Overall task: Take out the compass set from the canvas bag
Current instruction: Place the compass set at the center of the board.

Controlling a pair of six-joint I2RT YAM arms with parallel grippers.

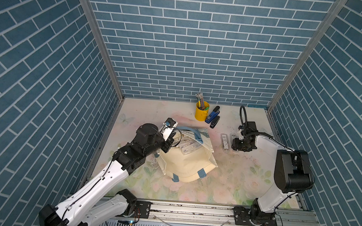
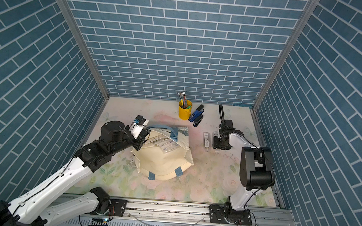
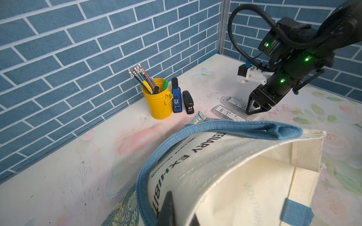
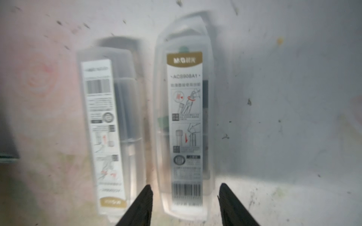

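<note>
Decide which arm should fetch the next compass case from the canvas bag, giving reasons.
Right. The right pincer is open, astride a compass case on the table; the left pincer is shut on the canvas bag's rim, propping its mouth open.

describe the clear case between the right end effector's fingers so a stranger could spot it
Find the big canvas bag; beside it, toward the right arm, two clear plastic cases lie side by side. It is the case farther from the bag, its end between the fingers of the open right end effector. Unlike its neighbour, its gold label band points away from those fingers.
</note>
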